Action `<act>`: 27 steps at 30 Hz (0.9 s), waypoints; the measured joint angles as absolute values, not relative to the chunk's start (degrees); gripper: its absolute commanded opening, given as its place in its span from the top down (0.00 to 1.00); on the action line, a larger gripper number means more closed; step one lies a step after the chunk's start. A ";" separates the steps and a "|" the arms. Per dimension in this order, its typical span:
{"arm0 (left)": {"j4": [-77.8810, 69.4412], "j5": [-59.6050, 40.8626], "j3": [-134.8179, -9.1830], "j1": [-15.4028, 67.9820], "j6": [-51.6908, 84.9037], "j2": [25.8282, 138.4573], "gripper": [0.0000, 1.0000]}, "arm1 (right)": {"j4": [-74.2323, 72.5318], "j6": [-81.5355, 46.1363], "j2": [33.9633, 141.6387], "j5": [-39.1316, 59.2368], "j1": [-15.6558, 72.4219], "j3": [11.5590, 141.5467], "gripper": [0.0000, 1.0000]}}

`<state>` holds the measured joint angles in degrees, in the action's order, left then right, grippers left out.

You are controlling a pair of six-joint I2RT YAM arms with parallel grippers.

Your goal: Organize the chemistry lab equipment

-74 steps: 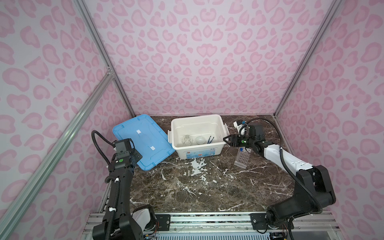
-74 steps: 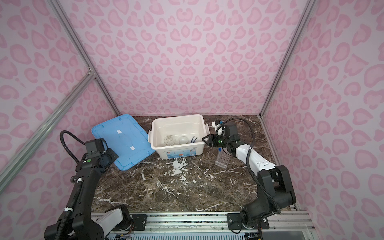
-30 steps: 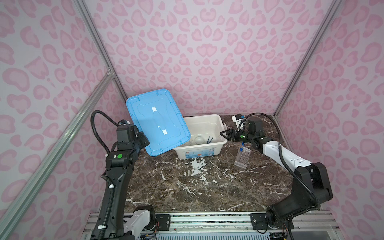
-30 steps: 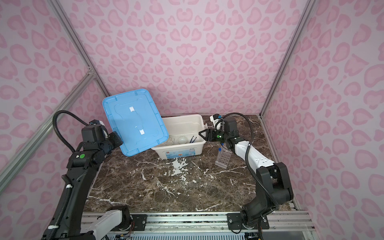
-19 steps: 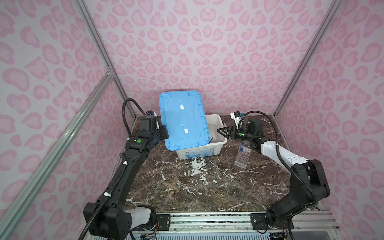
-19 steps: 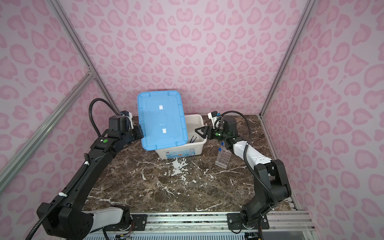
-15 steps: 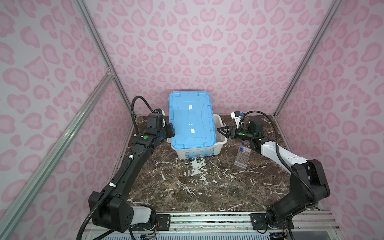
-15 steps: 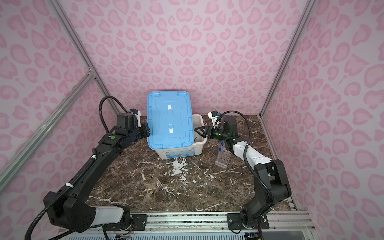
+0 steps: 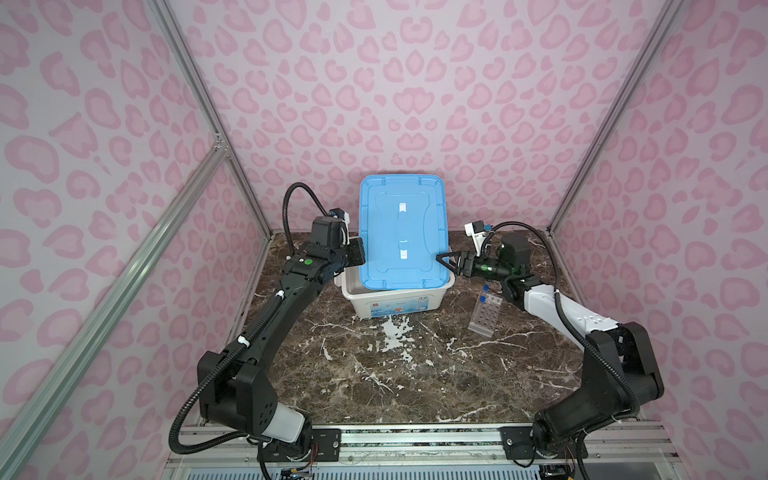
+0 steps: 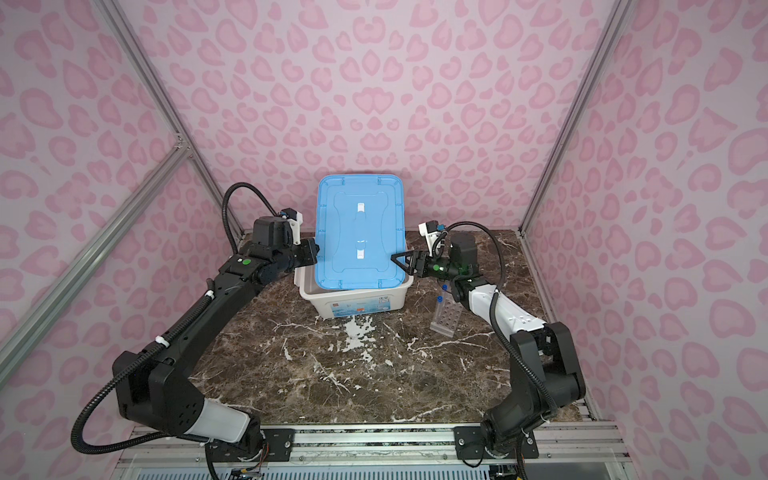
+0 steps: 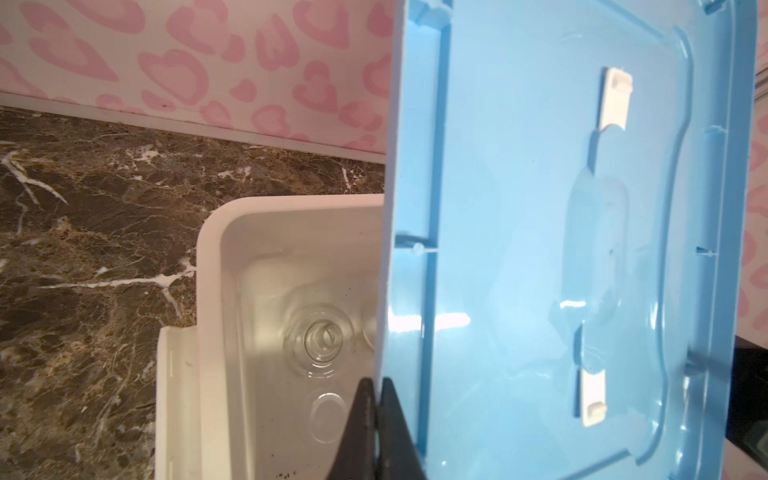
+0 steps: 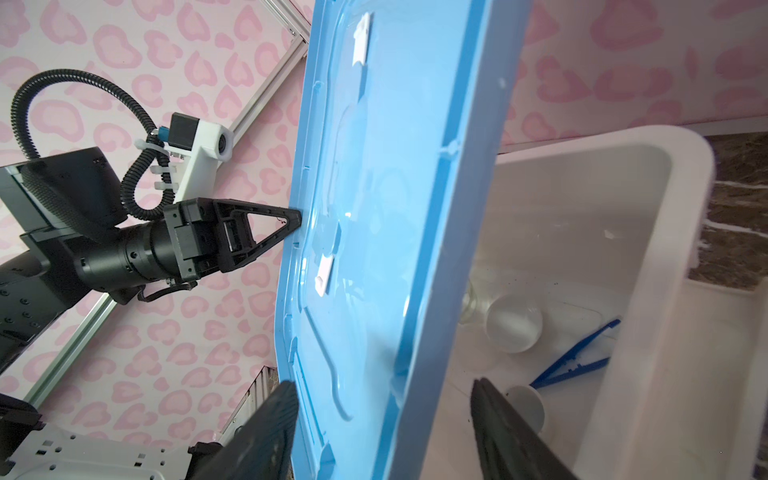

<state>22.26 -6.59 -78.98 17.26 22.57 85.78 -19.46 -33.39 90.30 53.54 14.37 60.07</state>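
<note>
My left gripper (image 9: 360, 258) (image 11: 378, 386) is shut on the left edge of the flat blue lid (image 9: 401, 232) (image 10: 359, 232) and holds it tilted over the white bin (image 9: 395, 307). My right gripper (image 9: 444, 264) (image 12: 384, 384) is open, with a finger on each side of the lid's right edge. Inside the bin lie a glass flask (image 11: 320, 345), a clear beaker (image 12: 513, 324), a small white bowl (image 12: 525, 405) and dark blue tweezers (image 12: 577, 361). The clear holed rack (image 9: 486, 311) (image 10: 446, 316) stands right of the bin with two blue-capped test tubes (image 9: 482, 298) in it.
The bin stands near the back wall on the dark marble table (image 9: 395, 374). Pink patterned walls and metal frame posts (image 9: 216, 141) close in the sides. The right forearm (image 9: 552, 305) passes to the right of the rack.
My left arm has lifted the blue lid off the table at the left and swung it right, over the bin. The lid's right edge now sits between my right gripper's open fingers.
</note>
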 measured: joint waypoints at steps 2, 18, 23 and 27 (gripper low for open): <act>22.20 -7.20 -79.00 17.32 22.57 86.04 0.95 | -19.88 -33.45 90.28 53.56 14.35 59.86 0.36; 18.70 -10.55 -81.12 18.50 23.55 90.59 0.89 | -22.41 -36.86 89.97 55.61 15.66 59.13 0.66; 17.85 -10.76 -81.56 18.61 24.01 91.90 0.81 | -19.11 -35.44 89.21 54.63 15.75 59.68 0.77; 17.17 -11.14 -81.69 18.74 24.01 92.44 0.69 | -15.66 -33.65 88.49 52.21 15.75 60.69 0.85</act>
<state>17.17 -11.14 -81.69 18.74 24.01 92.44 -15.66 -33.65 88.49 52.21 15.75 60.69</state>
